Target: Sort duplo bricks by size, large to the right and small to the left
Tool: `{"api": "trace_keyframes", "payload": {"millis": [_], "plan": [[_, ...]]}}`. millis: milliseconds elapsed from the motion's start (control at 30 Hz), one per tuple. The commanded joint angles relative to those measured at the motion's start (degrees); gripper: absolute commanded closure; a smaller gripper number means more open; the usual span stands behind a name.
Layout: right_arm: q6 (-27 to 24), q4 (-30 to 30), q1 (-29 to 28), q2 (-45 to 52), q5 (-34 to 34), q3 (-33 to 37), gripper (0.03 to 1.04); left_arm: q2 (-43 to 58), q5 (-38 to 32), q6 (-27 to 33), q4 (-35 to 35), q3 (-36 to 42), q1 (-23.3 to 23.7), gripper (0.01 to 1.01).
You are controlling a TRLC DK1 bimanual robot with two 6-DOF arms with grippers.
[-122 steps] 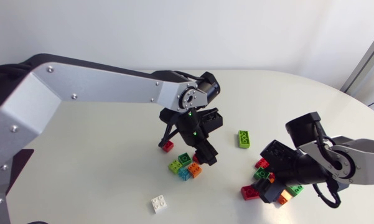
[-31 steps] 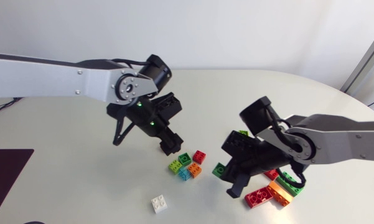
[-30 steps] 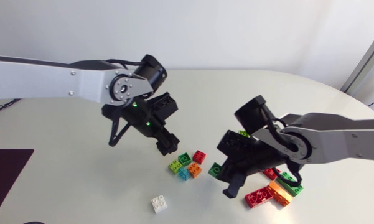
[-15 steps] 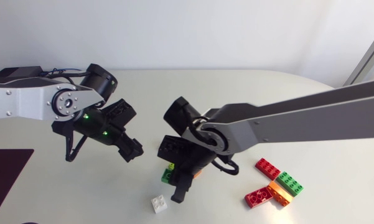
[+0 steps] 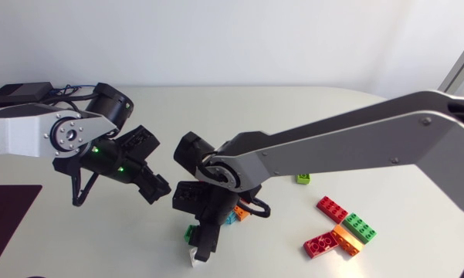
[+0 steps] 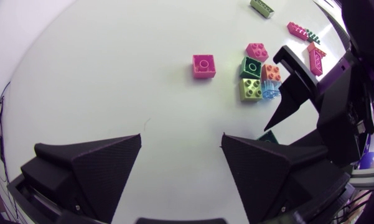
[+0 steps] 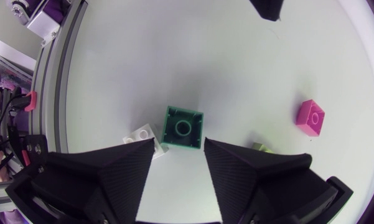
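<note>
Near the desk's [image 5: 309,123] front edge, the right claw [image 7: 178,144] is hovering with fingers spread apart, a small dark green brick [image 7: 183,127] showing just ahead of its fingertips, beside a white brick [image 7: 141,135]. Farther back, the left claw [image 6: 181,140] is hanging above the desk, fingers likewise apart, while large bricks [image 5: 331,208] are lying clustered at the right

Seen from beside the table, the right arm [image 5: 332,147] stretches in from the right edge and reaches well past the middle. Its wrist is bent steeply down, so the right gripper [image 7: 178,144] points at the surface near the front edge, with its two wedge fingers a little apart. The left arm [image 5: 23,135] comes in low from the left edge, a green light glowing on its black wrist. The left gripper [image 6: 180,142] hangs above the surface, angled toward the middle, with its fingers spread wide. The two grippers are close together but do not touch.
</note>
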Motion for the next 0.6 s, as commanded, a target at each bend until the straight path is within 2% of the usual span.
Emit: {"api": "trace_keyframes", "payload": {"millis": [0, 167, 367, 567], "plan": [[-1.0, -0.8, -0.5, 0.2, -0.2, -0.7, 0.11, 1.6, 0.3, 0.5, 1.6, -0.8, -1.3, 0.111], [-0.6, 1.5, -3.4, -8.9, -0.9, -7.4, 0.08, 5.6, 0.7, -0.7, 2.7, 2.8, -5.6, 0.111], [-0.1, 3.0, -12.6, -23.4, -0.8, -17.0, 0.08, 11.3, 1.0, -3.4, 2.7, 9.6, -12.1, 0.113], [-0.9, 4.2, -19.1, -31.7, -0.9, -26.6, 0.08, 19.0, 1.1, -4.9, 2.2, 14.1, -16.5, 0.120]]}}
